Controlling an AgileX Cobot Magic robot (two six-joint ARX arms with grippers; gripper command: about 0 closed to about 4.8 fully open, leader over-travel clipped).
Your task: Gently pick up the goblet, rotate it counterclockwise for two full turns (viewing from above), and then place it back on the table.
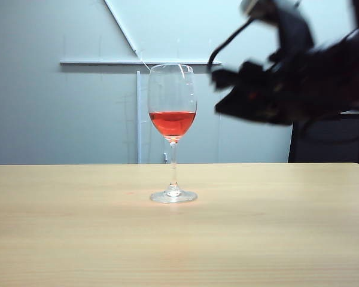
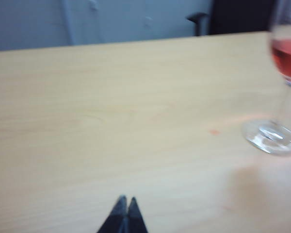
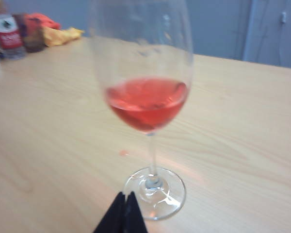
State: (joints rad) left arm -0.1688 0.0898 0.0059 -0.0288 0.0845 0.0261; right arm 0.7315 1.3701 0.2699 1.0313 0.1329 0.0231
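the goblet (image 1: pixel 172 133) stands upright on the table (image 1: pixel 275 239), red liquid low in its bowl. the right gripper (image 3: pixel 123 213) hangs in the air beside the goblet's bowl, fingertips pressed together, holding nothing. the left gripper (image 2: pixel 125 216) sits low over the table, well apart from the goblet's foot, tips also together and empty

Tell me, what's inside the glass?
Red liquid fills the bottom part of the goblet bowl; above it the bowl looks empty. The glass is clear, so nothing inside is hidden.
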